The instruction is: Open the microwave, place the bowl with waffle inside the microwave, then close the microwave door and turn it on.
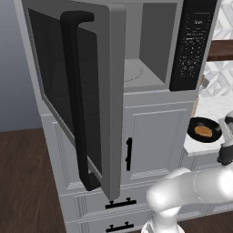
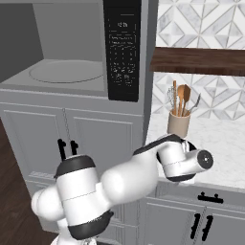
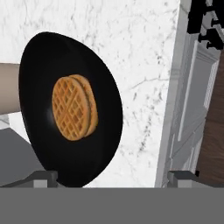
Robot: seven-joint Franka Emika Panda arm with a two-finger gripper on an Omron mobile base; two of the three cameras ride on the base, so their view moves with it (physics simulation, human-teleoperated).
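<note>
- Sitting on the white marble counter [image 1: 207, 109], the black bowl [image 1: 204, 130] holds the golden waffle [image 1: 203, 131] in its middle.
- The microwave door [image 1: 111, 98] is swung wide open, with its long black handle [image 1: 77, 100] facing out.
- The microwave [image 2: 72, 48] is open, with a round plate [image 2: 66, 71] on its floor.
- The black control panel [image 2: 122, 48] is on its right side.
- The gripper [image 3: 111, 177] hangs by the bowl's rim, and its jaws are spread wide apart, holding nothing.
- A tan cup of cooking tools [image 2: 179, 117] stands on the counter, behind the arm.
</note>
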